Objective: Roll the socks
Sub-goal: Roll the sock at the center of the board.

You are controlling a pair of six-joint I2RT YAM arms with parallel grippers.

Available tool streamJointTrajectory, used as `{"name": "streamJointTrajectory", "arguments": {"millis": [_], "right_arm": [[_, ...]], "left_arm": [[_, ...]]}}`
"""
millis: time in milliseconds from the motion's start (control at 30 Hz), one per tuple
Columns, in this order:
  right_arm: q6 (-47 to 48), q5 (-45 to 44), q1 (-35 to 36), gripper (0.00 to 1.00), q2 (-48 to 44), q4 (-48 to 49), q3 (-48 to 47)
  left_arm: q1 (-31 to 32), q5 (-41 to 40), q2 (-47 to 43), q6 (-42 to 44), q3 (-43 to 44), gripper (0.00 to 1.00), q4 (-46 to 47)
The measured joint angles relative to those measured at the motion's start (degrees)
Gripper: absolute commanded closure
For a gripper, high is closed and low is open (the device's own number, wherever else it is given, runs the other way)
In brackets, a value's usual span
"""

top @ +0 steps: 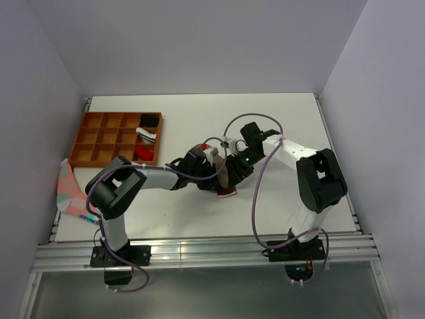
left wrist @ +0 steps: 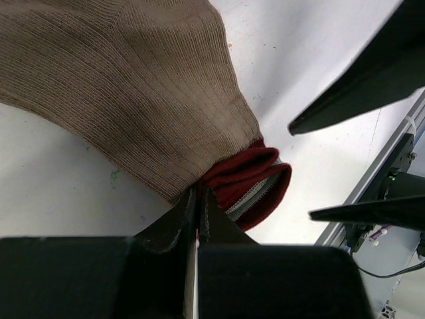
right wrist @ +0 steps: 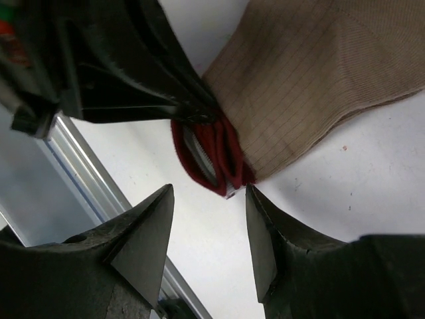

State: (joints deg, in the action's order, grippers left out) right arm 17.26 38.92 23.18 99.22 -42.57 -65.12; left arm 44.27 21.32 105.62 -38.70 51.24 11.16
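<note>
- The top view is showing the whole tabletop [top: 279, 199]. Both arms are reaching to the middle, where the tan sock [top: 223, 178] is lying with its maroon cuff [top: 228, 193] pointing at the near edge.
- Only that view is showing the orange tray [top: 86, 143] at the back left, with a red bundle [top: 143, 154] sitting in its near right corner box. It is also showing a pink sock [top: 68, 189] lying at the left edge of the tabletop.
- The left wrist view is showing up close what the top view is hiding. The left gripper [left wrist: 198, 199] is pinching the tan sock right where the tan cloth is meeting the cuff, with its jaws squeezed tight on it.
- The right wrist view is showing the right gripper [right wrist: 206, 229] hovering just beside the cuff, its jaws standing wide with nothing between them.
- White stripes are peeking out from inside the folded cuff.
- Bare tabletop is lying open to the right of the sock and behind it, while the near edge is closer.
</note>
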Motion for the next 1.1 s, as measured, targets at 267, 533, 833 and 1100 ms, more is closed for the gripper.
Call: {"name": "streamJointTrajectory", "arguments": {"millis": [267,533,833,1100], "right_arm": [[-1.2,-1.6,0.1,0.45,2.4,1.3,0.0],[-1.2,-2.0,0.1,0.45,3.1,1.5,0.0],[-1.2,-2.0,0.1,0.46,5.7,1.4,0.0],[-1.1,-1.6,0.1,0.46,5.8,1.3,0.0]], "left_arm": [[0.0,0.3,0.4,-0.2,0.5,1.00,-0.2],[-0.1,0.4,0.9,-1.1,1.1,1.00,-0.4],[-0.1,0.3,1.1,-2.1,1.4,1.00,-0.7],[-0.2,0.3,1.6,-2.7,2.1,1.00,-1.2]]}}
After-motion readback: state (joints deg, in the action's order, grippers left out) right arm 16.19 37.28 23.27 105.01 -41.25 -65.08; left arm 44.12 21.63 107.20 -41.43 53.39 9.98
